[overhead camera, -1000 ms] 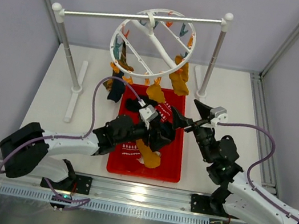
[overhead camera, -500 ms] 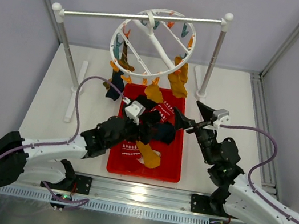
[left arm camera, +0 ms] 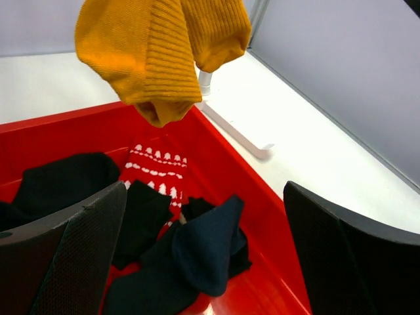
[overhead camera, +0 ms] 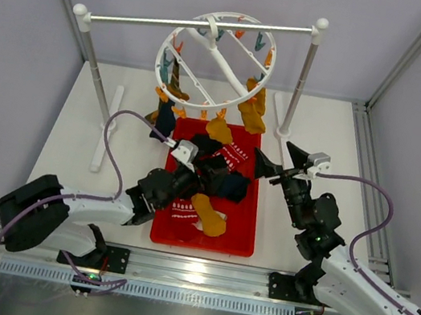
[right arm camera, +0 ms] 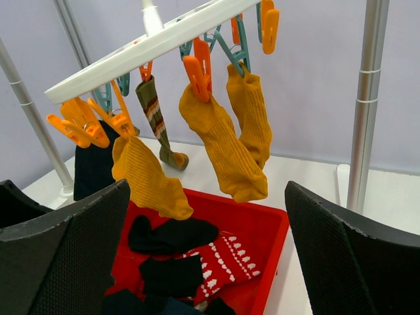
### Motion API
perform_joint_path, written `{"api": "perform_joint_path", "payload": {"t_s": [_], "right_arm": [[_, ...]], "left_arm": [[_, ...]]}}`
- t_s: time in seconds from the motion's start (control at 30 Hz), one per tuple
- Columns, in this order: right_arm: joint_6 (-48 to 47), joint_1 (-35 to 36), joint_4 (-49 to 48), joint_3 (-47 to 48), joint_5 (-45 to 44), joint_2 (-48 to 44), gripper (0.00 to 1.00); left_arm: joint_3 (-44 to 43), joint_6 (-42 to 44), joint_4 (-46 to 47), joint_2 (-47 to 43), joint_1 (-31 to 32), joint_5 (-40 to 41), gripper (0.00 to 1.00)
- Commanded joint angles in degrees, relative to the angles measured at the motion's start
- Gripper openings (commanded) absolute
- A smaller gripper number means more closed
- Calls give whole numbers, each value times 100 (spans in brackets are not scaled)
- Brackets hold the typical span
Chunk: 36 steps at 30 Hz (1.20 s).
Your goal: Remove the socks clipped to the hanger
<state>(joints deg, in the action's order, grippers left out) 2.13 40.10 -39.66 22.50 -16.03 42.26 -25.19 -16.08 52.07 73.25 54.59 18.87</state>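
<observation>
The white ring hanger (overhead camera: pixel 215 60) hangs from the bar by its hook; it also shows in the right wrist view (right arm camera: pixel 151 46). Clipped to it are mustard socks (overhead camera: pixel 253 112) (right arm camera: pixel 223 147), a navy sock (overhead camera: pixel 165 121) (right arm camera: pixel 92 167) and an olive striped sock (right arm camera: pixel 156 121). A mustard sock (left arm camera: pixel 154 59) hangs above the left wrist view. My left gripper (overhead camera: pixel 215 179) (left arm camera: pixel 205 190) is open and empty, low over the red tray, with a loose navy sock (left arm camera: pixel 203 246) lying below its fingers. My right gripper (overhead camera: pixel 271 154) (right arm camera: pixel 207 187) is open and empty, facing the hanging mustard socks from the tray's right side.
The red tray (overhead camera: pixel 240 244) holds black socks (right arm camera: pixel 170 233), red socks with white pattern (overhead camera: pixel 231 155) and a mustard sock (overhead camera: pixel 208 216). The silver bar (overhead camera: pixel 201 24) rests on two posts (overhead camera: pixel 302 76) (overhead camera: pixel 96 64) with white feet on the table.
My left arm has moved forward and to the left over the tray, leaving a navy sock lying in front of it. My right gripper has shifted slightly away and to the right.
</observation>
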Motion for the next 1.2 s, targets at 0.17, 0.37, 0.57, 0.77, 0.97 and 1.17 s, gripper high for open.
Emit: {"api": "perform_joint_path", "payload": {"t_s": [0.17,0.37,0.57,0.77,0.97,1.17], "right_arm": [[156,-160,-376,-97,267,-78,100],[121,-204,-393,-185,373,-253,100],[95,-230,-411,-202,495,-236,100],[68,-248,-481,-185,627,-139,100],[33,-248,-499,-185,759,-121,100],[15,-248,-490,-220,856,-192,100]], "left_arm": [[-469,192,2498,1234,26,63,100],[-916,456,3221,2078,26,555,100],[-1331,842,3431,2685,26,1083,100],[-1541,1089,3652,2957,34,1303,89],[-1682,1238,3652,3019,34,1549,81],[-1814,1388,3652,3037,34,1689,78]]}}
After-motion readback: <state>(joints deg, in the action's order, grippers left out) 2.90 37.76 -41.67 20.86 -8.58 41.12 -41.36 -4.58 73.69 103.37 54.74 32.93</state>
